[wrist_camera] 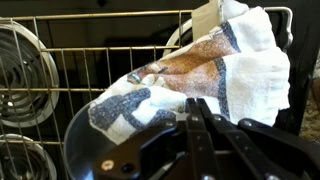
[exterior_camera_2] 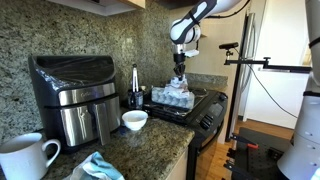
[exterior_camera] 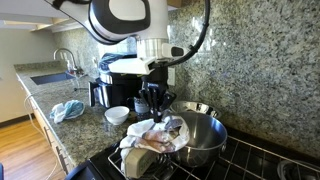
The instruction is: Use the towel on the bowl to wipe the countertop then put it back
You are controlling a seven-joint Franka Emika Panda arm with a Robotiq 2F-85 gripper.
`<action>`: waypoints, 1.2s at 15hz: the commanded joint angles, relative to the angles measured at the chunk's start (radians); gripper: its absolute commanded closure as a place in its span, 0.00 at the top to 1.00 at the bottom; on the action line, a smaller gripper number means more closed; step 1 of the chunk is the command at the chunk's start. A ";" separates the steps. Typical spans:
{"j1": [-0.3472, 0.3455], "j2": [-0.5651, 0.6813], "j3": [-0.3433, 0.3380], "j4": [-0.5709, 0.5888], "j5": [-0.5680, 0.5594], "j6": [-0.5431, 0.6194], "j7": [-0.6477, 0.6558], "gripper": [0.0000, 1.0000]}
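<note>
A white towel with grey stripes and a brown stain [exterior_camera: 148, 137] lies draped over a metal bowl [exterior_camera: 207, 140] on the stove. It shows in both exterior views [exterior_camera_2: 172, 96] and fills the wrist view [wrist_camera: 205, 60], where the bowl's rim [wrist_camera: 82, 128] shows below it. My gripper [exterior_camera: 154, 107] holds the towel [exterior_camera_2: 180, 79] in its fingertips. In the wrist view its fingers [wrist_camera: 195, 103] are pressed together on a thin fold of the cloth.
The bowl stands on a silver wire rack [wrist_camera: 60, 75] beside a coil burner [wrist_camera: 18, 60]. On the granite countertop [exterior_camera: 85, 128] are a small white bowl [exterior_camera: 117, 115], a blue cloth [exterior_camera: 68, 110], a black air fryer [exterior_camera_2: 68, 92] and a white mug [exterior_camera_2: 25, 158]. A sink [exterior_camera: 50, 77] lies further along.
</note>
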 commanded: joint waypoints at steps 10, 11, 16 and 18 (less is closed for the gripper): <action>-0.006 -0.007 0.005 0.003 0.017 -0.012 -0.016 0.66; -0.005 -0.007 0.005 0.003 0.017 -0.013 -0.016 0.72; -0.001 -0.019 0.004 0.006 0.009 -0.022 -0.009 1.00; 0.002 -0.023 0.005 0.017 0.006 -0.036 -0.009 1.00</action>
